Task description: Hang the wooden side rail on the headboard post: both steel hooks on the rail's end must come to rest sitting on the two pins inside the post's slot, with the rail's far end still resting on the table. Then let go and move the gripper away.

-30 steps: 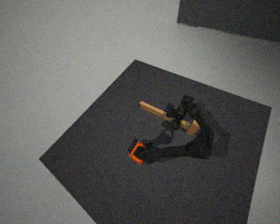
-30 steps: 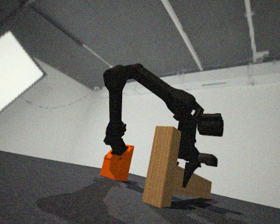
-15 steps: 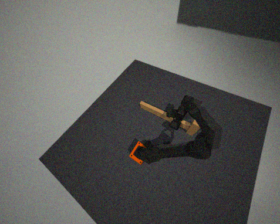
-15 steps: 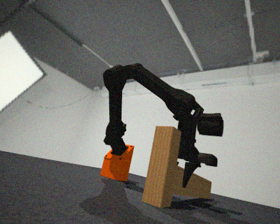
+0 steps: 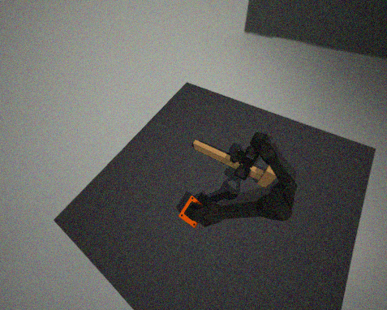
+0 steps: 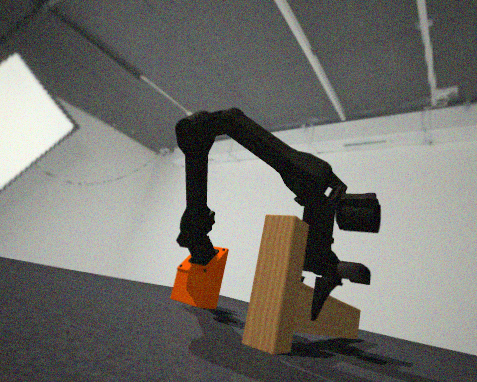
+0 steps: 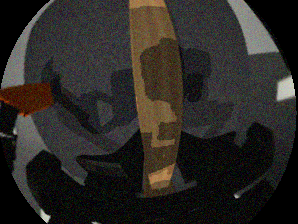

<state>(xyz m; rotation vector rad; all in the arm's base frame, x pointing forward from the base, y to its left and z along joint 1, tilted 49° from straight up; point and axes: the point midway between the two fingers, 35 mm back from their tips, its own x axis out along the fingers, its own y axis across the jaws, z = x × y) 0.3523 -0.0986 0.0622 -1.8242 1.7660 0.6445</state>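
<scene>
The wooden post (image 5: 267, 178) (image 6: 273, 280) stands upright on the table. The wooden side rail (image 5: 209, 151) (image 6: 340, 317) (image 7: 156, 75) runs away from the post's back side in the exterior view, its near end close against or at the post. Its far end is low, at or just above the table; the frames do not settle contact. My gripper (image 5: 244, 165) (image 6: 316, 311) (image 7: 153, 127) points down and is shut on the rail, close to the post end. The steel hooks, the slot and its pins are hidden, so I cannot tell whether the hooks sit on the pins.
The arm's orange base (image 5: 185, 212) (image 6: 200, 285) (image 7: 35, 97) stands on the dark table (image 5: 121, 227) (image 6: 84, 320), to the left of the post in the exterior view. The arm arches over from the base and comes down right behind the post.
</scene>
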